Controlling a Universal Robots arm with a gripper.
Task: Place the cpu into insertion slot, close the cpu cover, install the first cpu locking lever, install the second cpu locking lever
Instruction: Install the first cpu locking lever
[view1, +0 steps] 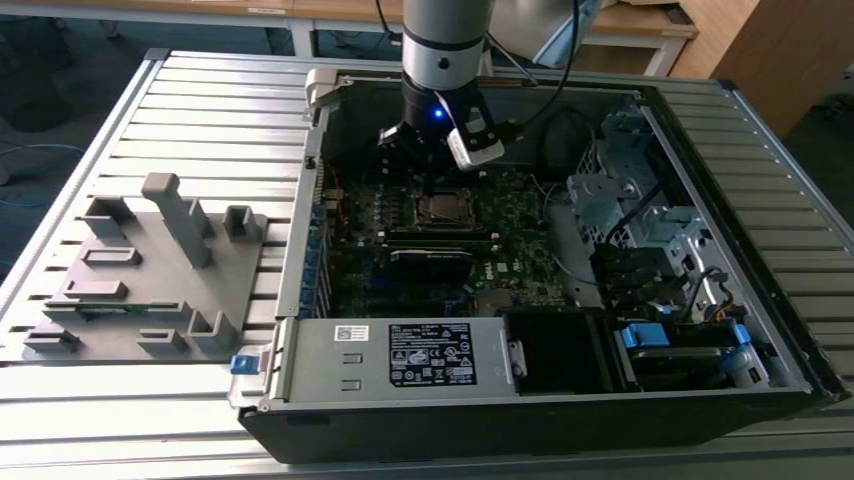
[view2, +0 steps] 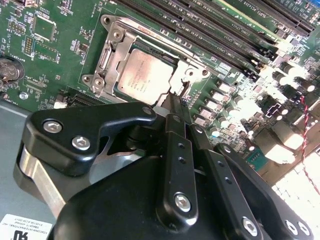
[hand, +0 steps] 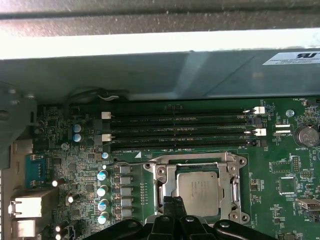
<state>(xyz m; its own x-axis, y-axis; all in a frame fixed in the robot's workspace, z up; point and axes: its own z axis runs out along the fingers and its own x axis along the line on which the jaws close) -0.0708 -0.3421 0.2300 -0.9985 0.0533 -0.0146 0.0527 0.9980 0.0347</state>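
The cpu (view2: 144, 75) (hand: 198, 188) lies flat in the insertion slot (view1: 442, 208), its silvery top showing through the window of the cpu cover (view2: 113, 56) (hand: 196, 162). The cover lies down flat around the chip. Thin metal levers run along the socket's sides (hand: 234, 184). My gripper (view2: 173, 102) (hand: 173, 204) hangs low over the socket's edge, beside the chip, with its black fingers pressed together and nothing seen between them. In the exterior view the gripper (view1: 430, 152) sits just behind the socket, inside the open computer case.
Long black memory slots (hand: 180, 131) run beside the socket, and a row of capacitors (hand: 102, 196) stands on its other side. The case wall (hand: 150, 65) rises behind. A power supply (view1: 400, 355) and drive cage (view1: 627, 200) fill the case. A grey fixture plate (view1: 147, 280) lies at the exterior view's left.
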